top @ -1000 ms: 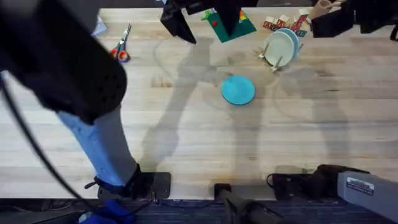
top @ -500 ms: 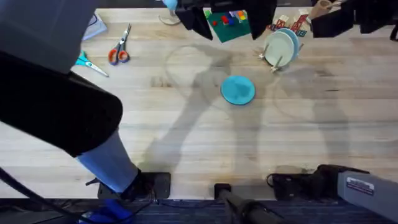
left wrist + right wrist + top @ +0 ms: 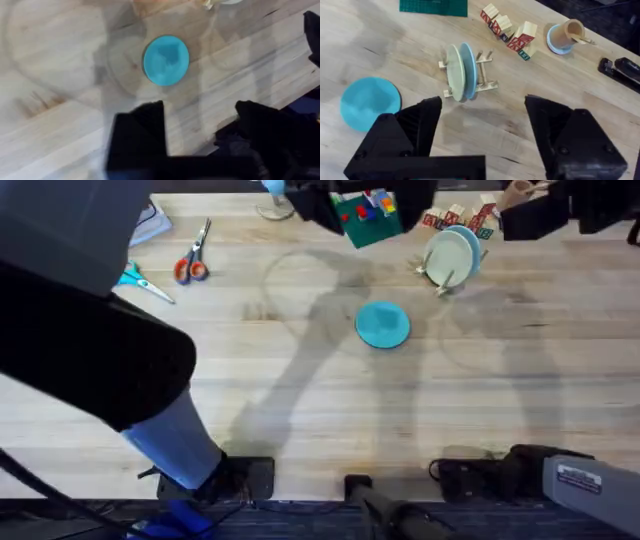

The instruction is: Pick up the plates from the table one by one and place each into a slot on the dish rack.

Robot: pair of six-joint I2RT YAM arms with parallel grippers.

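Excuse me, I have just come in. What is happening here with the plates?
Two robot arms are over the table, but neither is loading plates into the small dish rack. A cream plate and a light-blue plate stand upright in it. The teal plate lies flat on the table, untouched. The left gripper hangs open above the teal plate, holding nothing. The right gripper is open too and empty, above the table near the rack.

Orange-handled scissors [image 3: 193, 258] and a teal-handled pair [image 3: 140, 281] lie on my left; a green mat [image 3: 370, 222], lettered wooden blocks [image 3: 509, 29] and a tan cup [image 3: 568, 33] line the far edge.
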